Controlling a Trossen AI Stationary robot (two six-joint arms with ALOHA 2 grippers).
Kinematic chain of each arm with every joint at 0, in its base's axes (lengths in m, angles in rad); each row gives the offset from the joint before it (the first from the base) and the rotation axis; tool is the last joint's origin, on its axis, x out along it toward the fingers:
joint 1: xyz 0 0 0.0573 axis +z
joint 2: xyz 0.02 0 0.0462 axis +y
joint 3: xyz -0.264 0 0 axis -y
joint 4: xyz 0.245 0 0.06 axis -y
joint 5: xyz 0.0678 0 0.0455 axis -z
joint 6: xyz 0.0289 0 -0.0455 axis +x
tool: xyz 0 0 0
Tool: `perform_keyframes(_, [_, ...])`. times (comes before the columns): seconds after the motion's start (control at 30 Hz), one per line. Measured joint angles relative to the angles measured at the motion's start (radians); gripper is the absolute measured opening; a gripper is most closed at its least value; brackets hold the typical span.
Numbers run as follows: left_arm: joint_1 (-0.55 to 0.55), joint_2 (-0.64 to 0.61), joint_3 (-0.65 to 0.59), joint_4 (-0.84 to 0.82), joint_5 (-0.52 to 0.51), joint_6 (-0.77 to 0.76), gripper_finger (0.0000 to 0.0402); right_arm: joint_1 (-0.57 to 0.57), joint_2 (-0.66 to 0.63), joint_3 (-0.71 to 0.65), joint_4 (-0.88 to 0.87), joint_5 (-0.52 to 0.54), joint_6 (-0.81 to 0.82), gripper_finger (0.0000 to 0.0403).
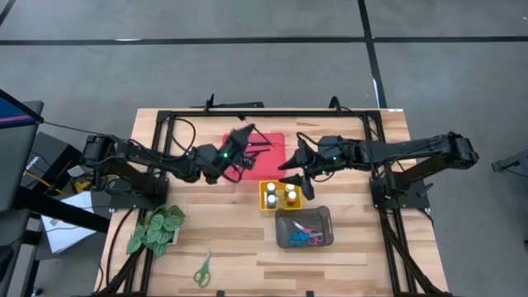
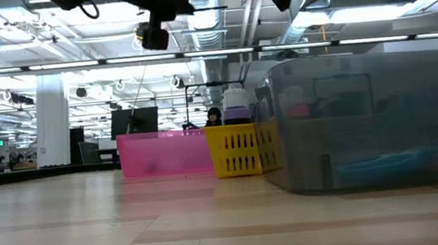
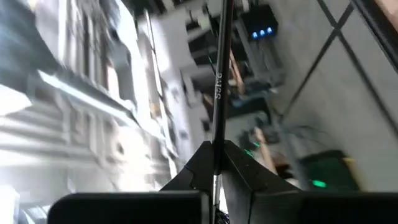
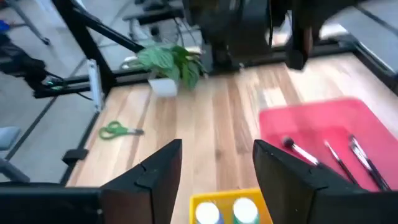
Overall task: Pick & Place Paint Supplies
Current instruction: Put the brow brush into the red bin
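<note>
My left gripper (image 1: 238, 147) hovers over the red tray (image 1: 272, 142), tipped upward and shut on a thin dark paintbrush (image 3: 219, 87). More brushes (image 4: 339, 155) lie in that tray. My right gripper (image 1: 294, 175) is open above the table between the red tray and the yellow tray (image 1: 266, 200); it holds nothing (image 4: 217, 174). The yellow tray holds small paint bottles (image 4: 224, 211). Pink and blue scissors (image 1: 304, 237) lie in the grey tray (image 1: 324, 216). Green-handled scissors (image 1: 202, 269) lie flat on the table near its front edge. My left gripper pinches the paintbrush's dark handle (image 3: 217, 146) between its two fingers (image 3: 249, 171). The handle runs out to the side, across the fingers. The brush is lifted clear of the tray and lies roughly level.
A leafy green plant (image 1: 157, 229) stands at the table's near left. The three trays sit close together in the table's middle (image 2: 238, 149). Bare wood (image 1: 239, 239) lies between the plant and the grey tray. A black frame (image 1: 247, 111) runs along the far edge.
</note>
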Motion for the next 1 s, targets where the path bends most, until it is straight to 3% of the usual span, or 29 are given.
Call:
perform_keyframes(0.13, [0.070,-0.018,0.000,-0.056,-0.040,-0.171,0.0005,0.020,-0.001,0.000,-0.063,0.007,0.021,0.0181])
perform_keyframes(0.27, [0.164,-0.064,0.000,-0.276,0.004,-0.427,0.0005,0.042,-0.001,-0.029,-0.076,0.004,0.046,0.0167])
perform_keyframes(0.37, [0.254,-0.092,0.000,-0.447,0.180,-0.672,0.0005,0.053,-0.001,-0.044,-0.101,0.007,0.056,0.0157])
perform_keyframes(0.5, [0.389,-0.095,0.032,-0.503,0.450,-0.906,0.0005,0.055,-0.001,-0.045,-0.112,0.007,0.072,0.0148])
perform_keyframes(0.6, [0.486,-0.085,0.127,-0.548,0.635,-1.060,0.0005,0.053,-0.001,-0.045,-0.112,0.007,0.073,0.0143])
perform_keyframes(0.73, [0.587,-0.049,0.324,-0.751,0.820,-1.256,0.0005,0.053,-0.001,-0.045,-0.127,0.007,0.073,0.0140])
perform_keyframes(0.83, [0.623,0.005,0.474,-0.946,0.915,-1.350,0.0005,0.055,-0.001,-0.045,-0.161,0.008,0.080,0.0139])
perform_keyframes(1.0, [0.601,0.131,0.651,-1.257,0.949,-1.412,0.0005,0.094,-0.001,-0.045,-0.210,0.085,0.107,0.0139])
